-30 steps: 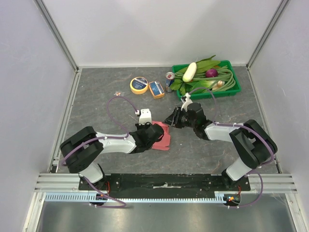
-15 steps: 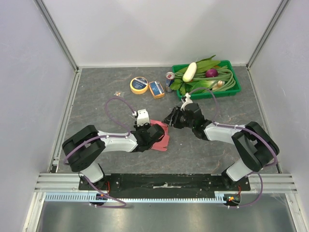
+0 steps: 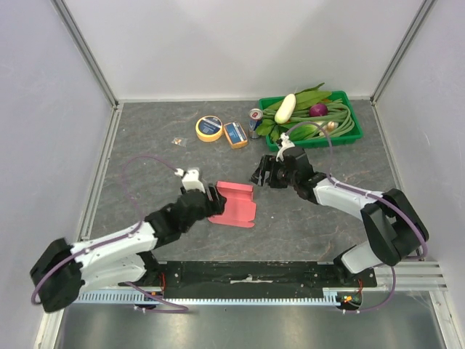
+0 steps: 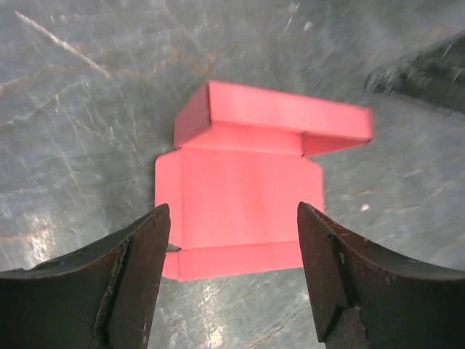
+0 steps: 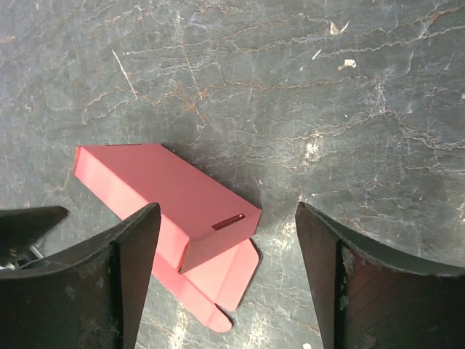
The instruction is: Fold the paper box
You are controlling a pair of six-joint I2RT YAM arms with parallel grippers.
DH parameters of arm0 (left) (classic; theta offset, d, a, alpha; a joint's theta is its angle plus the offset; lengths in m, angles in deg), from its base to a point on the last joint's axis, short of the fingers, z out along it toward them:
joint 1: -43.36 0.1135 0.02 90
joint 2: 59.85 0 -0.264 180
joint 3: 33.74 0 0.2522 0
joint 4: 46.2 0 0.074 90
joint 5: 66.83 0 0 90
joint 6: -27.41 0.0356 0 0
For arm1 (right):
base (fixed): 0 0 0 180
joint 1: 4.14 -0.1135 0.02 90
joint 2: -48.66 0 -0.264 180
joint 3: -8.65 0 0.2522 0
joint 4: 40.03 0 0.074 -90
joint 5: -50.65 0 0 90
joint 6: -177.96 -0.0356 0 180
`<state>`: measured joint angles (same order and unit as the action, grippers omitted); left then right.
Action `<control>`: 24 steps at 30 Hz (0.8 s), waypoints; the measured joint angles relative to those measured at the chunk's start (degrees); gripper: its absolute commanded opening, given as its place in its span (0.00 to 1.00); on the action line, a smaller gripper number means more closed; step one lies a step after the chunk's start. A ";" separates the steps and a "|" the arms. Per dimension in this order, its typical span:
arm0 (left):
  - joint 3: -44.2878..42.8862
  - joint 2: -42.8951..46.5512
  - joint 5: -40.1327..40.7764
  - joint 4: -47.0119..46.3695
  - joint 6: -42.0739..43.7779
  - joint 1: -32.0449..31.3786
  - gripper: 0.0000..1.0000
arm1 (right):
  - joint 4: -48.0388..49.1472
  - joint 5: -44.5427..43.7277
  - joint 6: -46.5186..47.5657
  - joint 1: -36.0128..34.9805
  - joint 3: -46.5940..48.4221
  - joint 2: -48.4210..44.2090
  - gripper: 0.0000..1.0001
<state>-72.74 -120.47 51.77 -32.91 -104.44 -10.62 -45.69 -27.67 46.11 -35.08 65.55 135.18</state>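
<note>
The paper box is pink-red card lying free on the grey table, part folded. In the right wrist view one long wall with a slit stands up on the paper box and a rounded flap lies flat. My left gripper is open at the box's left edge. In the left wrist view the paper box lies just ahead of my left gripper, untouched. My right gripper is open just beyond the box's far right corner. Nothing sits between the fingers of my right gripper.
At the back stand a yellow tape roll, a small blue-and-orange box, a can and a green tray of vegetables. Small scraps lie left of the tape.
Both grippers have opened and let go of the box. The left arm has drawn back toward the near left. The right gripper has pulled slightly away toward the back.
</note>
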 measured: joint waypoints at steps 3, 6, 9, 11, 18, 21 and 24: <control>0.44 8.48 -9.62 1.05 1.03 8.28 0.79 | -1.57 0.48 1.25 0.44 0.00 -2.25 0.85; 0.28 11.91 -18.86 2.10 1.55 18.23 0.75 | -1.70 2.12 1.36 0.72 0.00 -3.74 0.83; -1.25 9.09 -28.79 2.43 2.03 25.92 0.65 | -0.57 4.33 0.90 0.81 -0.79 -4.66 0.79; -2.93 4.70 -35.12 1.97 2.27 29.20 0.62 | 0.74 5.44 0.44 0.81 -2.23 -5.42 0.74; -5.51 -7.15 -47.54 -2.80 2.51 32.59 0.59 | 5.84 9.68 -1.90 0.83 -7.08 -5.97 0.61; -5.86 -11.19 -50.84 -5.33 2.51 32.63 0.61 | 7.52 10.71 -2.32 0.83 -7.76 -5.77 0.59; -5.90 -13.55 -52.13 -7.17 2.51 32.63 0.59 | 8.74 11.19 -2.27 0.83 -7.78 -5.35 0.55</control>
<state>-78.64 -134.02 -0.36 -40.08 -101.92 22.01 -36.95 -16.48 43.84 -34.25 57.77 129.83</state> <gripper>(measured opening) 0.604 0.587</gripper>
